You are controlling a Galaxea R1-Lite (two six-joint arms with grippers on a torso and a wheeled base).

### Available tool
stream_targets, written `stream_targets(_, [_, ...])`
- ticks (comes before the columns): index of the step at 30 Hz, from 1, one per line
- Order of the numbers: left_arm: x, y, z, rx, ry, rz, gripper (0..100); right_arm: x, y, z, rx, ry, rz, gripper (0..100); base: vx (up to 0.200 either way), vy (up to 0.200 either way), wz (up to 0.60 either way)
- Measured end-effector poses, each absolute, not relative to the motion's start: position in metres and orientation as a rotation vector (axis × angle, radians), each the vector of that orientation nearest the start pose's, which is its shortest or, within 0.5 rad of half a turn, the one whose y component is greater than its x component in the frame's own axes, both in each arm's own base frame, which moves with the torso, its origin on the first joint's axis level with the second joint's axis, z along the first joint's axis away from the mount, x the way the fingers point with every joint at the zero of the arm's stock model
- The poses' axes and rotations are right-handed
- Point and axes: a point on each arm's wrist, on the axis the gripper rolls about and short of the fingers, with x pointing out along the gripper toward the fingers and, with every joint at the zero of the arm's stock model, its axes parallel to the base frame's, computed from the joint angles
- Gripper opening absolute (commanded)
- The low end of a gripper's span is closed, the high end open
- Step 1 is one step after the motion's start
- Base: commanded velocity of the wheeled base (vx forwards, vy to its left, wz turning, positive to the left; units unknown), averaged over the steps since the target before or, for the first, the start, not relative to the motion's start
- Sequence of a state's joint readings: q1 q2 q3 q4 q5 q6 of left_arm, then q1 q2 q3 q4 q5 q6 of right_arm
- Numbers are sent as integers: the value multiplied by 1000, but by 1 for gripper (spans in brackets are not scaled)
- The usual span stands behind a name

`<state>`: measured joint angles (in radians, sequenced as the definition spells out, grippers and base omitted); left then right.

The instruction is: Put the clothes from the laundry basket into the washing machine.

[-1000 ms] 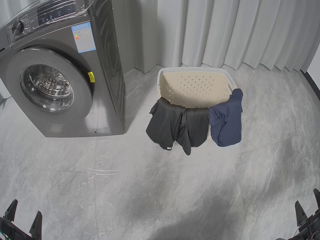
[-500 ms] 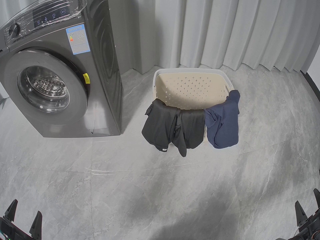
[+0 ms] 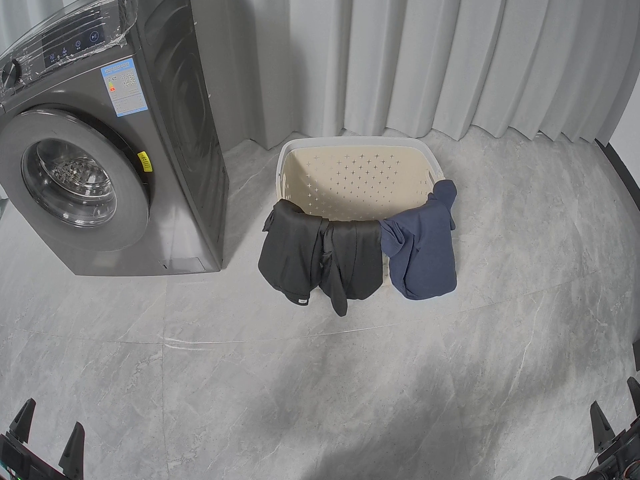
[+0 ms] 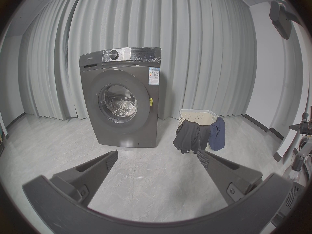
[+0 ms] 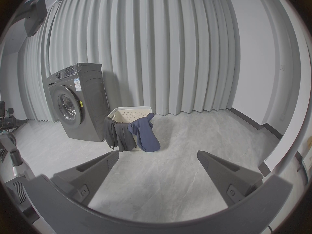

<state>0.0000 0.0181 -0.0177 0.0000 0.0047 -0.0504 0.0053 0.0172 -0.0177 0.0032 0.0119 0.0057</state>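
Observation:
A white laundry basket [image 3: 360,144] stands on the floor in front of the curtain, its cream inside bare. Over its near rim hang a dark grey garment [image 3: 317,255] and a navy garment [image 3: 421,251]. To the left stands the grey washing machine [image 3: 107,141] with its round door [image 3: 73,185] closed. My left gripper [image 3: 48,428] sits low at the bottom left, open and holding nothing. My right gripper [image 3: 617,415] sits at the bottom right, open as well. Both are far from the basket [image 4: 198,116] [image 5: 130,113]. The left wrist view faces the machine [image 4: 122,95].
Pale curtains [image 3: 413,48] hang along the back wall behind the machine and basket. Grey tiled floor [image 3: 320,381] lies open between me and the basket. A dark skirting line [image 3: 617,161] runs at the far right.
The whole head view has shifted, so the machine and basket now sit further left in the picture: the camera moved. Both grippers hold the same place, still open.

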Motion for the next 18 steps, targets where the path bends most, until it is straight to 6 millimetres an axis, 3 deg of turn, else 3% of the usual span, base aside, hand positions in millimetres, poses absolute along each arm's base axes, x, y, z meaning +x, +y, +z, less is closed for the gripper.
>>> stream_targets(10, [-23,0,81,-50,0,6,100,-23,0,80,6,3,17,100,0,-200,0])
stream_targets(18, [-23,0,81,-50,0,6,100,-23,0,80,6,3,17,100,0,0,0])
